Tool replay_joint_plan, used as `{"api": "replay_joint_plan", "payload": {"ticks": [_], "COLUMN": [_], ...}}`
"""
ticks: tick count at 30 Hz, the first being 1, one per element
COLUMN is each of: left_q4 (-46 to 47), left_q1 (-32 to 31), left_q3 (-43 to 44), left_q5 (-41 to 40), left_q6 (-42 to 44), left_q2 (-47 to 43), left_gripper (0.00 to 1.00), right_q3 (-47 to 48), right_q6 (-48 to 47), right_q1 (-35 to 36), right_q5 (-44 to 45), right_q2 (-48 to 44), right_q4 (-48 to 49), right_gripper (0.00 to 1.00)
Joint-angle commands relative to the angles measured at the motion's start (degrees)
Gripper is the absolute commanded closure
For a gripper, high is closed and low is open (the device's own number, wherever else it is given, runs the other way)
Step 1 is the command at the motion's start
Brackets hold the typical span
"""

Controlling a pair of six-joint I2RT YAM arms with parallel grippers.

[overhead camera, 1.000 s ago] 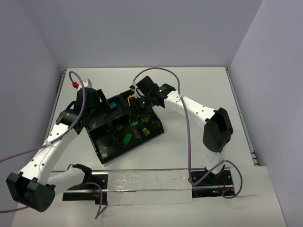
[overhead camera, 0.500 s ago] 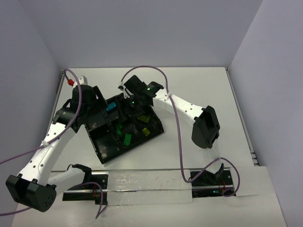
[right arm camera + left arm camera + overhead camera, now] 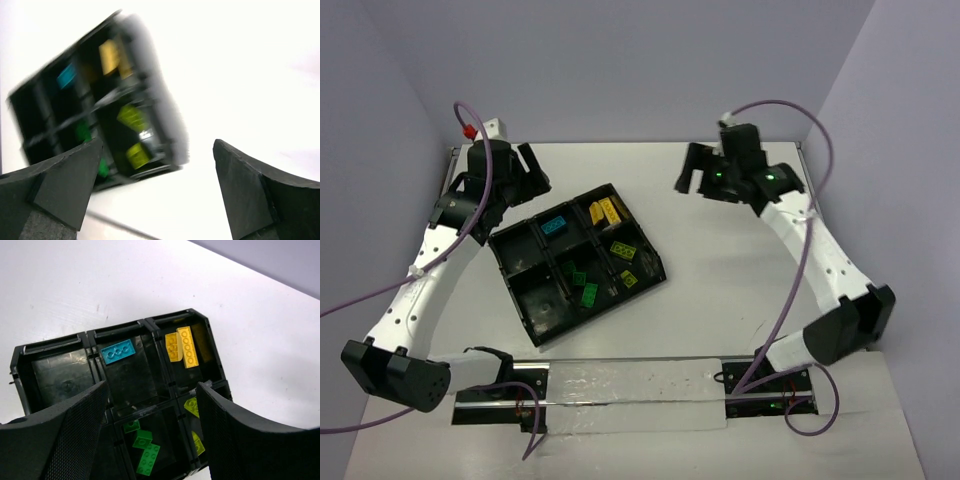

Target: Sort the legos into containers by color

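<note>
The black tray (image 3: 513, 290) lies at an angle in the middle of the table. Its compartments hold a light blue lego (image 3: 556, 224), yellow legos (image 3: 607, 211), yellow-green legos (image 3: 623, 248) and green legos (image 3: 585, 293). My left gripper (image 3: 528, 172) hovers off the tray's far left corner, open and empty. The left wrist view looks down on the tray wall (image 3: 55, 344), the blue lego (image 3: 118, 351), the yellow legos (image 3: 182, 346) and the green legos (image 3: 144, 450). My right gripper (image 3: 693, 172) is open and empty at the far right, away from the tray.
The right wrist view is blurred; it shows the tray (image 3: 165, 120) to the left and white tabletop (image 3: 240, 75) between and beyond the fingers. Purple cables (image 3: 790, 110) arc over both arms. The table's side rails (image 3: 855, 320) mark its edges.
My right gripper opened over the tray's yellow compartment, then swung up and away to the far right. My left gripper drew back from the tray toward the far left.
</note>
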Motion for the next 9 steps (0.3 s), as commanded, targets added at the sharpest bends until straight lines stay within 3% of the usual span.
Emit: {"api": "replay_joint_plan", "payload": {"ticks": [1, 9], "left_q4": [1.5, -0.1], "left_q1": [0.8, 1.2], "left_q3": [4.2, 6.6], "left_q5": [3.4, 4.8], "left_q6": [0.7, 0.5], "left_q2": [0.9, 1.7], "left_gripper": [0.22, 0.22], "right_q3": [-5.7, -12.7], "right_q6": [1.8, 2.5], "right_q1": [-6.4, -10.6], "right_q5": [6.1, 11.9], "right_q2": [-6.7, -10.3], "right_q4": [2.6, 2.6], "right_gripper": [0.01, 0.01]}}
